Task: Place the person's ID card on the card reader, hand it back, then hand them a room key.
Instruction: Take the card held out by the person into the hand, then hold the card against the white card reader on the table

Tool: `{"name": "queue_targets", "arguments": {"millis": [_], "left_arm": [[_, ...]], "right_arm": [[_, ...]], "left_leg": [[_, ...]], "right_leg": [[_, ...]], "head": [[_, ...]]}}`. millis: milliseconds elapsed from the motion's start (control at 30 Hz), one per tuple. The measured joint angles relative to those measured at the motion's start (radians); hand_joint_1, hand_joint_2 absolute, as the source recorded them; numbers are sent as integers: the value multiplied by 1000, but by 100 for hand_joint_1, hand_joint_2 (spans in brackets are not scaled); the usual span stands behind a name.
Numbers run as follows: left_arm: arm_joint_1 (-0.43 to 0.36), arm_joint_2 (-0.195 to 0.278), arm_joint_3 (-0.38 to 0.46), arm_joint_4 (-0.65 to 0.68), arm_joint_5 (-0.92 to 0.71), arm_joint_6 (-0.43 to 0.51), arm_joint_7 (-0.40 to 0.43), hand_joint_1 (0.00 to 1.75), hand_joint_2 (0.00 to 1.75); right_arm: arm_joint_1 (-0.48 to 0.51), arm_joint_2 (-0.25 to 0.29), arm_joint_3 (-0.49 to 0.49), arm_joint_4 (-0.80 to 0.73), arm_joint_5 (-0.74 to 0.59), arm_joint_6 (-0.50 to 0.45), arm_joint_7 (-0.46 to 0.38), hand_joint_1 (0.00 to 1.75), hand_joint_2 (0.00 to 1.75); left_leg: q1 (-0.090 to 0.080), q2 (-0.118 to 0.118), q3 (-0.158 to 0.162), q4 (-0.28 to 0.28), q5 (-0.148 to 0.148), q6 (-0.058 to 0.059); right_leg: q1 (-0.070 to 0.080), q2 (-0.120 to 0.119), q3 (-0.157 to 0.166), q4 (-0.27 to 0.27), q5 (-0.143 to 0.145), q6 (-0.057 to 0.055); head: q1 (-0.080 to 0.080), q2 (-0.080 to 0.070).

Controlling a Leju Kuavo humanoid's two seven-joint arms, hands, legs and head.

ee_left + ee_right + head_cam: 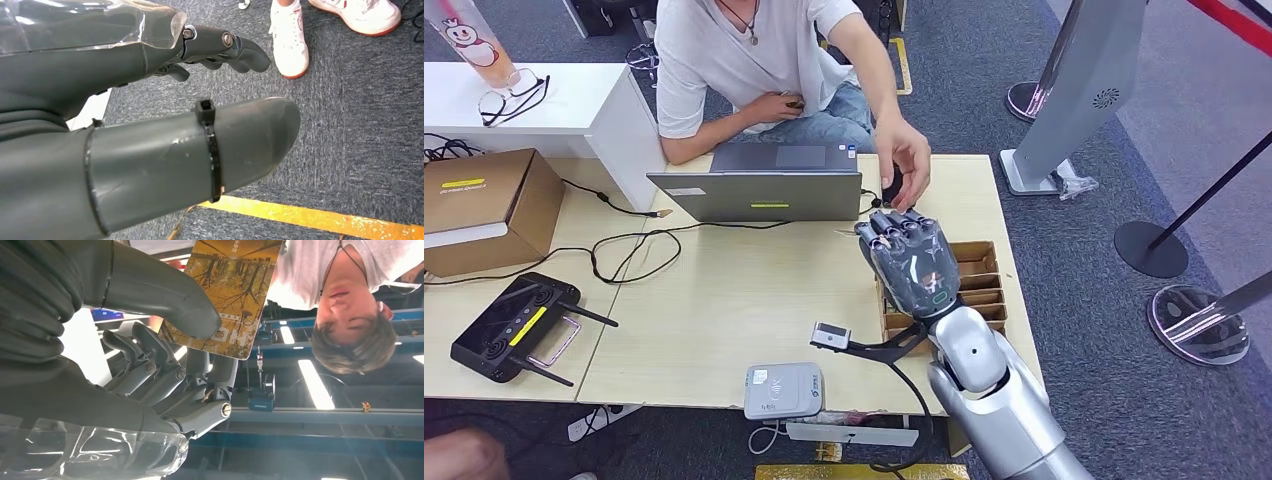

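My right hand (911, 262) is raised over the right part of the wooden table (724, 300), fingers pointing toward the seated person (754, 60). In the right wrist view my right hand (150, 370) pinches a card (227, 295) printed with yellow autumn trees between thumb and fingers. The person's hand (904, 160) reaches down right at my fingertips. The white card reader (784, 390) lies at the table's near edge, with nothing on it. My left hand (125, 65) hangs over grey carpet, fingers apart, holding nothing.
A cardboard box with slotted compartments (984, 285) sits under my right hand. A grey laptop (769, 185) stands in front of the person, with cables beside it. At the left are a black controller (514, 325) and a brown carton (484, 205). Stanchion bases (1199, 325) stand right of the table.
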Motion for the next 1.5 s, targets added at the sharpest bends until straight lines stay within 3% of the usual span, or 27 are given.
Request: {"name": "queue_targets", "arguments": {"millis": [600,1100,1500], "left_arm": [[0,7,0,0,-10,-26,0,0,0],[0,9,0,0,-10,-27,0,0,0],[0,9,1,0,-19,-26,9,0,0]], "right_arm": [[11,-6,3,-4,-207,59,-60,175,175],[24,-6,1,-62,-636,336,-152,175,175],[27,-25,-1,-81,-877,520,-152,175,175]], "left_leg": [[0,0,0,0,0,0],[0,0,0,0,0,0],[0,0,0,0,0,0]], "right_leg": [[0,0,0,0,0,0],[0,0,0,0,0,0],[0,0,0,0,0,0]], "head": [[0,0],[0,0],[0,0]]}}
